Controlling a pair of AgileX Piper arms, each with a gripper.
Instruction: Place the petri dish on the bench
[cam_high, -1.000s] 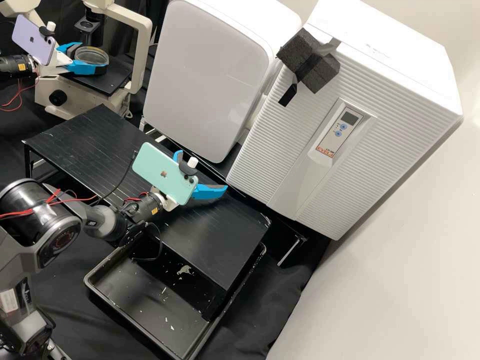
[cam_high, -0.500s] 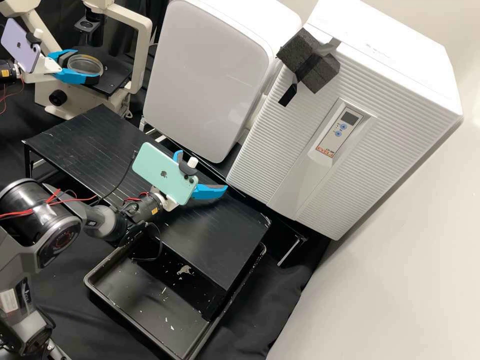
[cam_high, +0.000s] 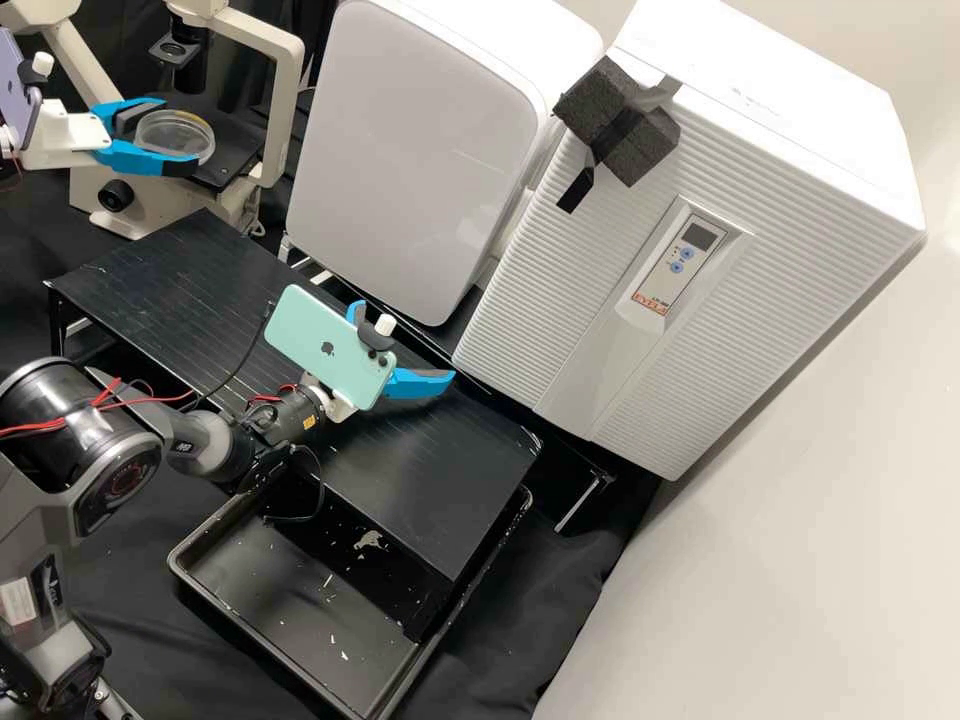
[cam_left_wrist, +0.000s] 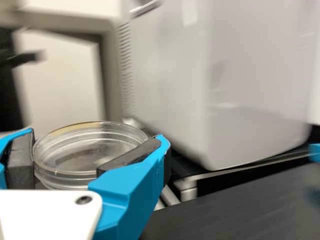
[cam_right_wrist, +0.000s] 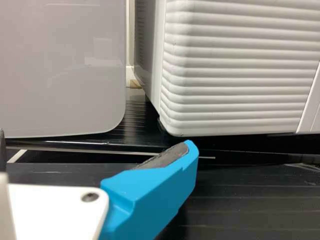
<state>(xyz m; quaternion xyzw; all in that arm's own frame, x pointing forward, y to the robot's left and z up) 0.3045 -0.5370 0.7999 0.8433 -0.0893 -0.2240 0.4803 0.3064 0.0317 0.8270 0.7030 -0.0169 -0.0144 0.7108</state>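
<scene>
That petri dish (cam_left_wrist: 85, 159) is clear, round and shallow, with a yellowish arc along its rim, clamped in the left gripper (cam_high: 182, 134) near the microscope (cam_high: 150, 192). They've both dropped slightly lower in the high view since earlier. The right gripper (cam_high: 405, 342), fingers apart, juts over the black worktop (cam_high: 430, 490), a ribbed white cabinet (cam_high: 560, 300) beyond.

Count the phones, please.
2: a green phone above the black bench, and a purple phone, partly cut off, by the left claw holding the petri dish. More could be hidden.
</scene>
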